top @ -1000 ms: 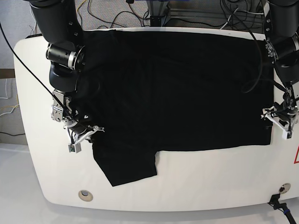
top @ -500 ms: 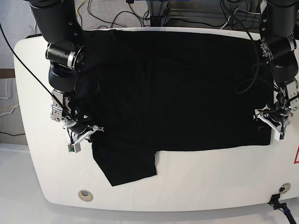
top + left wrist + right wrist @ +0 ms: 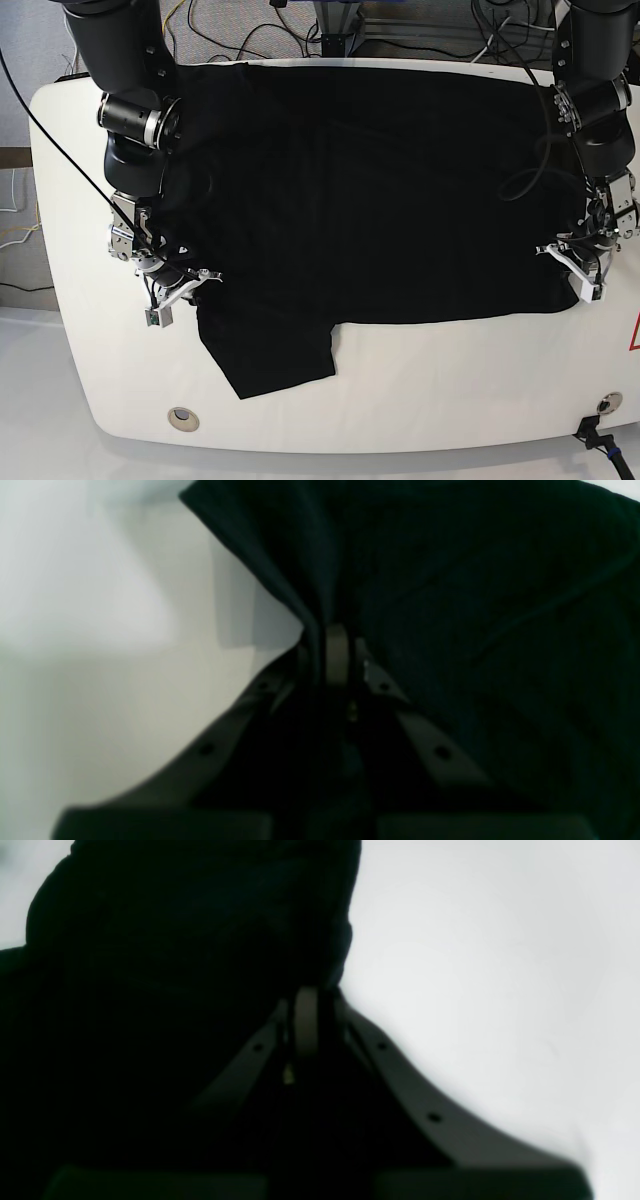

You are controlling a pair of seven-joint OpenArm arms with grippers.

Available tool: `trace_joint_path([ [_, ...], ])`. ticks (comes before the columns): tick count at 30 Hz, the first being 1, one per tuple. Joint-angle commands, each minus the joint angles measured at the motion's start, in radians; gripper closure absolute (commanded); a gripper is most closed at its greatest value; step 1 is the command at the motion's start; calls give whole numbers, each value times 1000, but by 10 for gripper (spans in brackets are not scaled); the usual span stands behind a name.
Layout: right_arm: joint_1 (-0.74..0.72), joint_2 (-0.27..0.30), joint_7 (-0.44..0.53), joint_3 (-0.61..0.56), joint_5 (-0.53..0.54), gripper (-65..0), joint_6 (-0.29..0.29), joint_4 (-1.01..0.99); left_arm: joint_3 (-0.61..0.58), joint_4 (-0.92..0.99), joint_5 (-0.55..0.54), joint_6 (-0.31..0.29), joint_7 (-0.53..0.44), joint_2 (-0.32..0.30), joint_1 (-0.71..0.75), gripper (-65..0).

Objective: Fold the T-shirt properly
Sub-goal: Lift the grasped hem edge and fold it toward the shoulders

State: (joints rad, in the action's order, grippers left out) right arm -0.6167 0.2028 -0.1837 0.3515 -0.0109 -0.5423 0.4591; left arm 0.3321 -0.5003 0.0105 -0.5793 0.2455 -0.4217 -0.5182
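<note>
From above, the black T-shirt [image 3: 370, 190] lies spread across the white worktop [image 3: 460, 390], reaching from the far edge to past the middle, with one sleeve sticking out toward the near edge on the camera's left. That overview shows the whole layout but not the grips. The wrist cameras fill that in: the left hand [image 3: 336, 652] has its fingers pinched together on a raised fold at the shirt's edge, cloth drawn up in a ridge between them. The right hand [image 3: 307, 1015] is likewise closed tight on bunched black cloth at the opposite edge, bare white surface just beside it.

In the overview the left hand [image 3: 578, 270] sits at the shirt's lower corner on the camera's right, and the right hand [image 3: 170, 290] at the corner above the sleeve on the camera's left. The near strip of the worktop lies bare in front of the shirt, with a round fitting [image 3: 183, 418] set into it. Behind the far edge, cables [image 3: 250, 35] trail over a metal frame.
</note>
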Motion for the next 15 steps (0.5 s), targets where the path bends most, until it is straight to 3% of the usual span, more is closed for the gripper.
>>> trace_joint_path([
  [1,-21,13,-17,-1,-11,0,6,27,5,-22,-11,-3,-13,-16,-29,0],
  [4,-4,8,-46,1,-10,0,6,119,28,-88,-11,-5,-13,-16,-21,0],
  [8,25,5,-162,2,-8,0,4,297,88,-123,-11,-6,-13,-18,-21,0],
  [15,114,4,-354,4,-8,0,3,591,94,-154,-11,-6,-11,-26,7,0],
])
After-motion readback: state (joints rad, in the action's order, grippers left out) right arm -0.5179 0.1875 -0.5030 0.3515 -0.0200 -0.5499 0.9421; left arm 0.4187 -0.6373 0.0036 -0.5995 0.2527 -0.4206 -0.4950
